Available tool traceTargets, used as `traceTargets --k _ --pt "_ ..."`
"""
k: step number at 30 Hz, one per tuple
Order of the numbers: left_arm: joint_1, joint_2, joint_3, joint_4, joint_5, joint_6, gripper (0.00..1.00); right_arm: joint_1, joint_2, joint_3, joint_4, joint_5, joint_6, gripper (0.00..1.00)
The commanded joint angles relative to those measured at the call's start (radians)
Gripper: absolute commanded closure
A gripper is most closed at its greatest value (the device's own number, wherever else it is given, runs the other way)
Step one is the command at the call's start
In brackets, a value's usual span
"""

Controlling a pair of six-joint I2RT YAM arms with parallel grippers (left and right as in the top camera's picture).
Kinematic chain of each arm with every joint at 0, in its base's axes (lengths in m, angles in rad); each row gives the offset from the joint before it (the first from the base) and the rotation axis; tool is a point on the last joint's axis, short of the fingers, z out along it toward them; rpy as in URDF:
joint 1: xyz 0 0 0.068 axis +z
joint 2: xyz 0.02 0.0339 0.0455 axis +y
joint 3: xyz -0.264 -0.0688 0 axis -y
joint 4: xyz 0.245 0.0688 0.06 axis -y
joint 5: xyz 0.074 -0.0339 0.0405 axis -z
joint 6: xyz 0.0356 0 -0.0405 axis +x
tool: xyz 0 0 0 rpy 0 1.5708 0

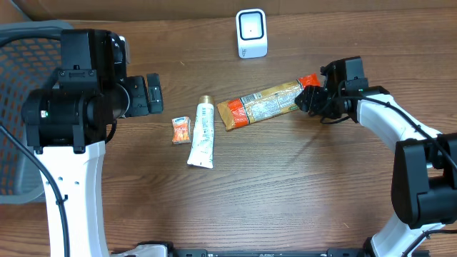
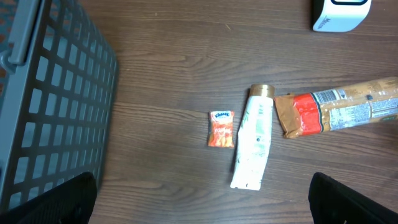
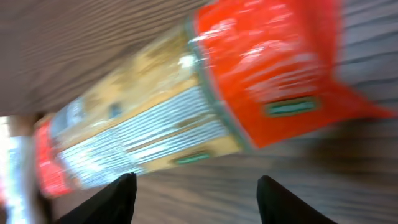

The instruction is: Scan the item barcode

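Plainly, the packet's (image 1: 264, 105) red end lies just ahead of the right gripper (image 3: 194, 196).

Even bright light, soft shadows, right wrist view motion-blurred

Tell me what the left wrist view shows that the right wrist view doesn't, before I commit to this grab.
Left wrist only: the grey basket, the small orange packet, the white tube, the lower edge of the white scanner at the top, and the left claw, wide open. Right wrist only: a blurred close-up of the red end of the long package, lying just beyond the right claw, whose tips stand apart. Both: the long package and the wooden table.
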Motion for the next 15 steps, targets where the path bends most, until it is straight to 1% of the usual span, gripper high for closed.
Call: traceTargets --k 1,4,5,6,9,12,15 --pt "0.008 0.002 0.001 0.003 -0.012 -0.003 0.0 0.04 -0.005 0.071 0.019 -0.167 0.049 0.36" --pt "0.008 0.002 0.001 0.003 -0.012 -0.003 0.0 0.098 -0.005 0.081 0.096 -0.188 0.148 0.35" --pt "0.008 0.002 0.001 0.003 -0.012 -0.003 0.0 0.139 -0.003 0.081 0.152 -0.158 0.209 0.34" --pt "0.008 0.002 0.001 0.003 -0.012 -0.003 0.0 0.169 0.001 0.081 0.183 -0.107 0.255 0.32" --pt "0.008 0.002 0.001 0.003 -0.012 -0.003 0.0 0.261 0.026 0.081 0.264 0.082 0.389 0.32" --pt "0.008 0.002 0.001 0.003 -0.012 -0.003 0.0 0.332 0.082 0.081 0.349 0.184 0.46 0.28" --pt "0.008 0.002 0.001 0.003 -0.012 -0.003 0.0 0.386 0.152 0.081 0.461 0.213 0.496 0.28"
